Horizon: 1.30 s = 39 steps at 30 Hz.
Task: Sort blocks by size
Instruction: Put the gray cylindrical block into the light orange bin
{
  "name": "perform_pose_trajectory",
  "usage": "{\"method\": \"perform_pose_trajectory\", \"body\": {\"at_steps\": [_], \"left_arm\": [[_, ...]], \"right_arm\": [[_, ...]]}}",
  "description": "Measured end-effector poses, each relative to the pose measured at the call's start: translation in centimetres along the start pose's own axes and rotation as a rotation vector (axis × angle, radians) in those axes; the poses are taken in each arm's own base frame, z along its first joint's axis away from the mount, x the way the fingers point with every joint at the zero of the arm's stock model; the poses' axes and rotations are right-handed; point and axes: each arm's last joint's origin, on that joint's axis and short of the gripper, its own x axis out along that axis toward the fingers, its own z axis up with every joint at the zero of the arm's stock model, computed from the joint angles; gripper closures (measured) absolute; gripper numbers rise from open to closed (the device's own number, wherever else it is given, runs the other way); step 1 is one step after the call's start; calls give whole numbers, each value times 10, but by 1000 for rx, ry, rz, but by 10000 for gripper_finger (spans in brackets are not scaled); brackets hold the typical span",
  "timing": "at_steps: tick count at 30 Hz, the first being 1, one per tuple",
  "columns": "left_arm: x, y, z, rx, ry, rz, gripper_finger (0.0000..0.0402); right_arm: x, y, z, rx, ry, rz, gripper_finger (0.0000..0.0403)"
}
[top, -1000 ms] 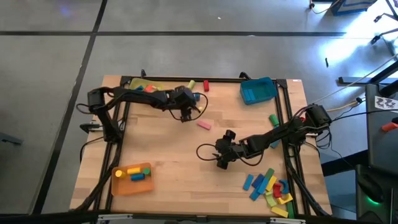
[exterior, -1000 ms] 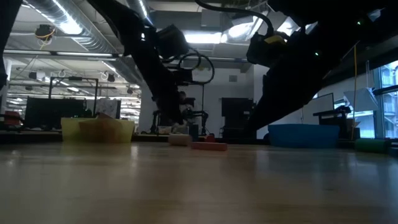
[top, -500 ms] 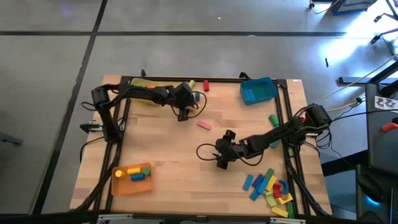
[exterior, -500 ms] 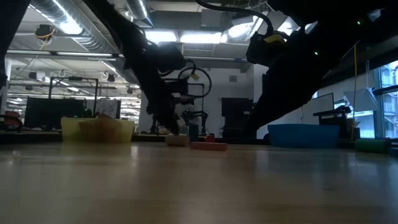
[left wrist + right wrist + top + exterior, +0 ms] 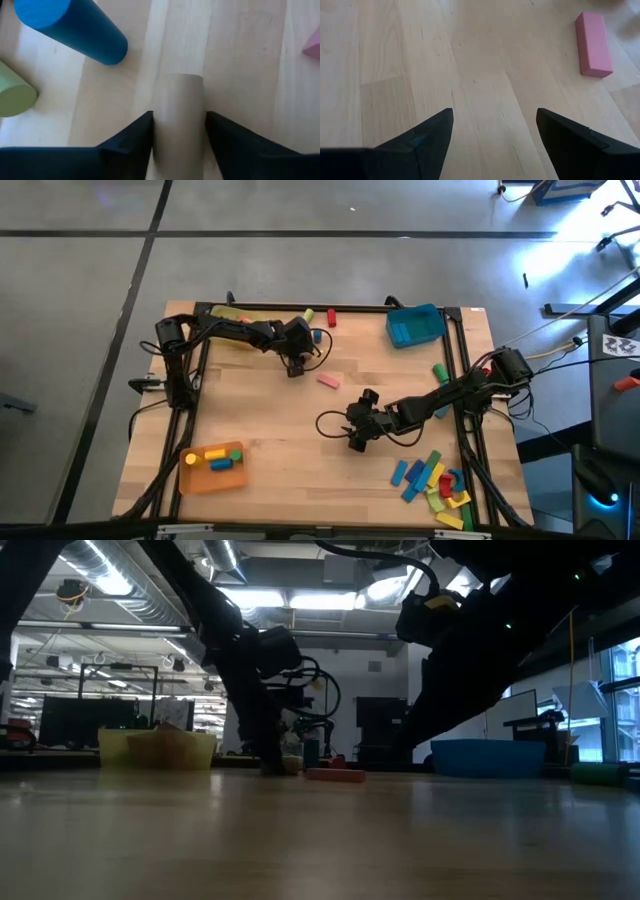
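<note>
A: Listing, largest first. The wooden table (image 5: 300,440) is carrying three trays: blue tray (image 5: 415,326) at the far right corner, yellow tray (image 5: 235,315) at the far left, orange tray (image 5: 212,469) at the near left, the last already holding a few blocks.

B: And the arms?

A: The left gripper (image 5: 294,366) is sitting low on the table near the far edge, its fingers (image 5: 131,135) closing against both sides of a plain wood-coloured cylinder (image 5: 179,117) lying flat; whether the grip is firm I cannot tell. The right gripper (image 5: 357,442) is waiting mid-table, its fingers (image 5: 427,135) spread wide over bare wood, holding nothing.

B: Loose stock?

A: A heap of blocks (image 5: 435,480) is lying at the near right corner. A pink bar (image 5: 328,381) is lying between the two grippers. A blue cylinder (image 5: 75,30) and a pale green cylinder (image 5: 15,95) are lying just beside the left gripper.

B: Step in hand?

A: Picking, I judge: the wood-coloured cylinder is being taken. Sorting looks to be at an early stage, with most pieces unsorted. Next, the jaws need to seat fully, then a straight lift clear of the blue cylinder, then carriage to the tray for its size.
</note>
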Motion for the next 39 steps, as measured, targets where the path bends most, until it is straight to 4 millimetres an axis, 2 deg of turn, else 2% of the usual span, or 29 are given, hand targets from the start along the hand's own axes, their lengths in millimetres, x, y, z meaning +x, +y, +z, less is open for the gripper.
{"method": "perform_pose_trajectory", "body": {"at_steps": [4,8,11,16,20,24,28,33,39], "left_arm": [[0,-1,0,-23,2,-1,283],[-3,-9,3,-65,-3,-2,283],[-15,-25,7,-65,4,-32,283],[-56,-54,19,-55,-49,-69,282],[-99,-80,24,-57,-125,-114,281],[-139,-107,21,-82,-170,-181,280],[-177,-130,11,-122,-203,-258,279],[-212,-161,-10,-178,-165,-362,278],[-237,-203,-38,-213,-50,-465,277]], "right_arm": [[0,0,0,-1,2,0,114],[0,0,0,-5,3,1,114],[0,0,0,-7,4,0,114],[0,0,0,-5,-2,4,114],[0,1,1,-2,-9,8,114],[0,2,3,8,-20,27,114],[0,3,4,15,-29,47,114],[0,3,5,18,-34,50,114],[0,3,5,18,-35,50,114]]}}
